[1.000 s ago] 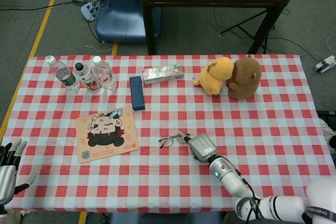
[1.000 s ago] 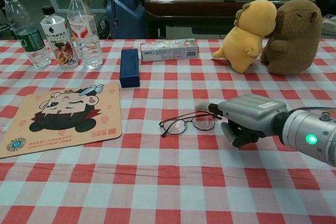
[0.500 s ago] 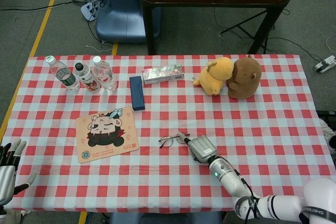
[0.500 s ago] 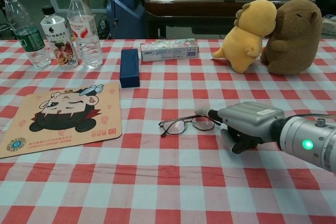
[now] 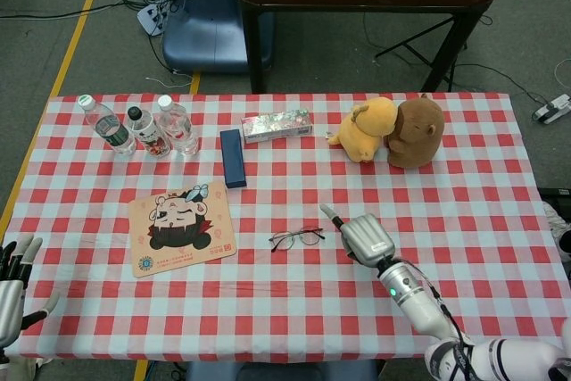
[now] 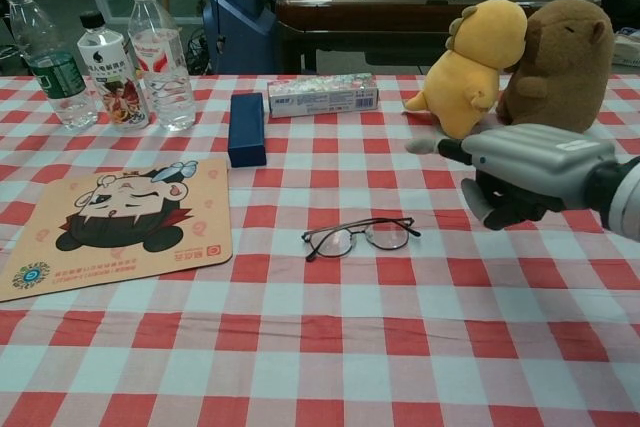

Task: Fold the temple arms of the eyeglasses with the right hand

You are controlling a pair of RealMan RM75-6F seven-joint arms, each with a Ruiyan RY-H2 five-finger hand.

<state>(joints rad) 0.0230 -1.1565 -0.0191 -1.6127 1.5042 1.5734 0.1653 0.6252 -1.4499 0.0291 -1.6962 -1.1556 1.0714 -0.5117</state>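
The thin dark-framed eyeglasses [image 5: 296,238] [image 6: 358,236] lie flat on the red-checked cloth near the table's middle, lenses toward the front edge. A thin temple arm runs along behind the lenses; how the arms are set is hard to tell. My right hand [image 5: 364,236] [image 6: 525,177] hovers to the right of the glasses, apart from them, with one finger stretched out leftward and the others curled under, holding nothing. My left hand [image 5: 11,283] hangs off the table's front-left corner with fingers spread and holds nothing.
A cartoon mat [image 6: 115,222] lies left of the glasses. A blue case [image 6: 247,128] and a patterned box [image 6: 322,95] sit behind them. Three bottles [image 6: 158,57] stand at back left. A yellow plush [image 6: 478,67] and a brown plush [image 6: 557,57] stand just behind my right hand.
My right hand has left the glasses' right end, rising and moving right toward the plush toys. The glasses stay on the cloth. The left hand has barely moved.
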